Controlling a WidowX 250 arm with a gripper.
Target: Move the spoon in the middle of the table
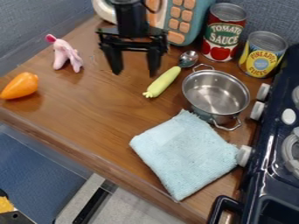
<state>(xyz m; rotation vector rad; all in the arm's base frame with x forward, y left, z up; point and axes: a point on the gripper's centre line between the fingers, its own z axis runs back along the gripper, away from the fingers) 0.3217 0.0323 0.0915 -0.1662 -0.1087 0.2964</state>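
Biggest thing first, the wooden table, and the target is that bare middle stretch, down and to the view's left of the spoon, so the trip looks short. Over on the right stands the dark toy stove, best kept out of the route altogether. Next the pale blue cloth, spread near the front edge; set down short of it, I'd say, or the spoon may end up on the fabric. Here's the black gripper, fingers spread wide, nothing between them, hanging to the view's left of the spoon: a good opening position, needing a small shift across and then down. Watch the metal pot, though, close in on the spoon's other side; a wide finger coming down there could clip the rim, so partly narrowing the spread first would be smart. And the spoon itself, lying slantwise beside the pot, with what looks like a yellow-green handle pointing toward the open wood. Best bite is around the handle's middle, fingers turned to close across its width, low but not scraping. Down to the small stuff: the shiny bowl sits near the pot's loop handle, so lift straight up before swinging away, then lower gently and release flat.
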